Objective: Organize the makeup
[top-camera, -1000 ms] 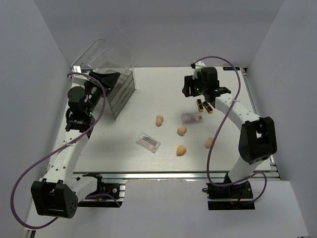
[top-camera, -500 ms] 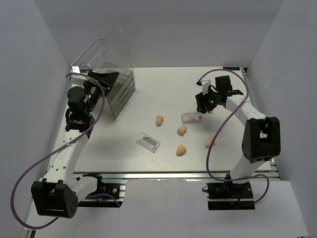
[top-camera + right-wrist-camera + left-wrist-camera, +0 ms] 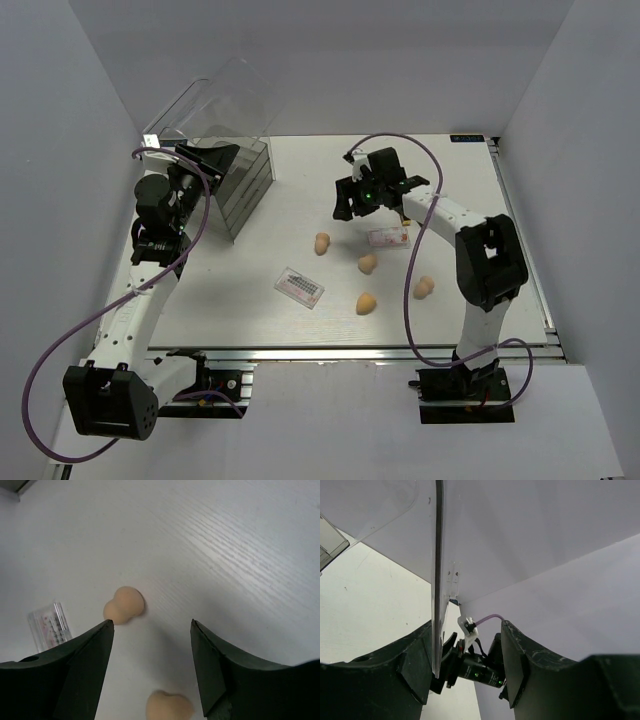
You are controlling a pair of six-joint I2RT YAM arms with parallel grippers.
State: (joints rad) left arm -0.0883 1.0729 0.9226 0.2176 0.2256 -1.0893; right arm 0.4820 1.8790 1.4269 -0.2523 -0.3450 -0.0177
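Four tan sponges lie mid-table [image 3: 322, 243], [image 3: 367, 263], [image 3: 366, 302], [image 3: 424, 287]. One clear palette [image 3: 299, 287] lies front-left of them and another [image 3: 387, 238] lies under my right arm. The lipstick tubes are hidden behind that arm. My right gripper [image 3: 346, 205] is open and empty, hovering behind the leftmost sponge. In the right wrist view the gripper [image 3: 150, 625] has one sponge [image 3: 124, 605] beyond its left finger, another sponge [image 3: 169, 706] between the fingers, and a palette [image 3: 47, 626] at the left. My left gripper [image 3: 215, 160] is open at the drawer box; the box's clear panel edge [image 3: 438, 580] runs beside its left finger [image 3: 415, 665].
The large clear drawer box [image 3: 235, 150] stands at the back left with its clear lid tilted up. White walls close in the table on the left, back and right. The table's front edge [image 3: 350, 347] runs along the arm bases.
My right arm has swung from the back right, over the lipstick tubes, leftwards to the middle of the table. The left arm and the makeup have not moved.
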